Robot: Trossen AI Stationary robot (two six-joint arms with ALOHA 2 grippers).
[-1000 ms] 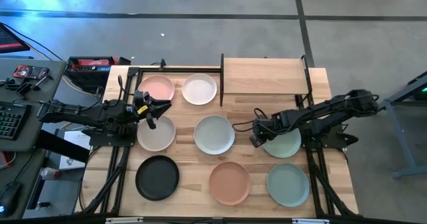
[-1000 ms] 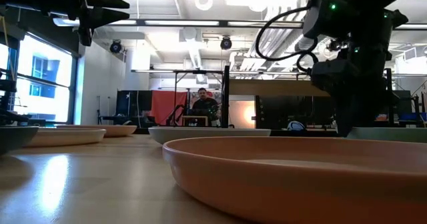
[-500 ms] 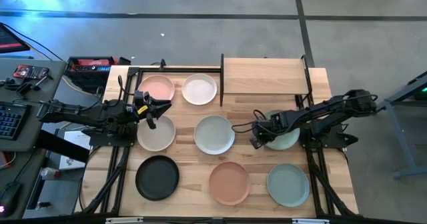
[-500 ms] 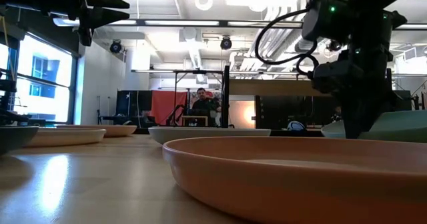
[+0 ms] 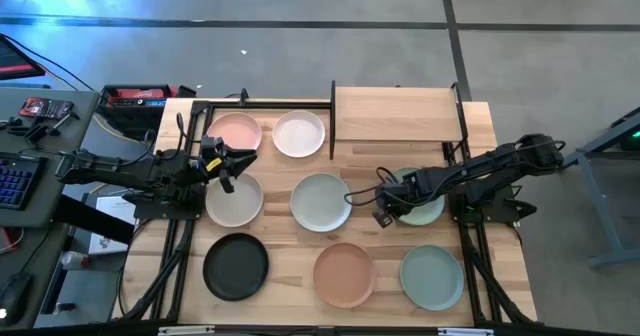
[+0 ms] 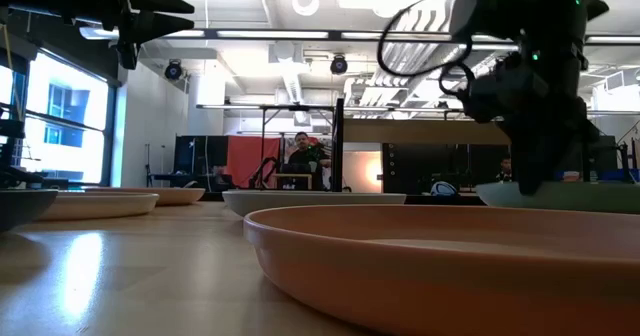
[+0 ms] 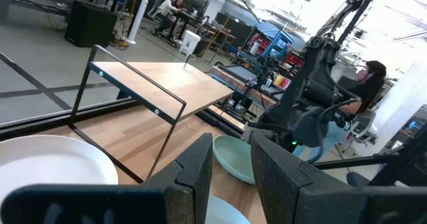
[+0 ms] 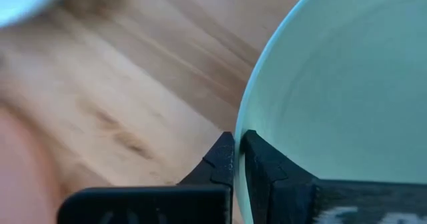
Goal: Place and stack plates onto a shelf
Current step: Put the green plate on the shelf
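Note:
My right gripper (image 5: 384, 210) is shut on the sage green plate (image 5: 422, 198) at the table's right middle, below the shelf (image 5: 396, 114). My left gripper (image 5: 228, 166) hovers open over the gap between the pink plate (image 5: 237, 131) and the cream plate (image 5: 233, 199), holding nothing. The white (image 5: 299, 133), pale grey (image 5: 321, 202), black (image 5: 236, 266), terracotta (image 5: 343, 274) and teal (image 5: 431, 276) plates lie flat on the table. My right gripper pinches the sage green plate's rim (image 8: 239, 125) on the side toward the table's left, one finger inside the plate and one outside. The fingers (image 6: 530, 176) come down from above. The plate (image 6: 565, 196) is raised at that side; whether its far side is clear, I cannot tell.
The shelf's wooden panel stands on thin black uprights (image 5: 332, 116) at the table's far side, its top bare. The right arm's cables (image 5: 365, 188) loop over the pale grey plate's edge. A person sits in the room behind the table (image 6: 303, 156).
My right gripper has shut on the sage green plate's rim and gone up with it. The plate has come up off the table at its gripped side and shifted a little toward the far edge.

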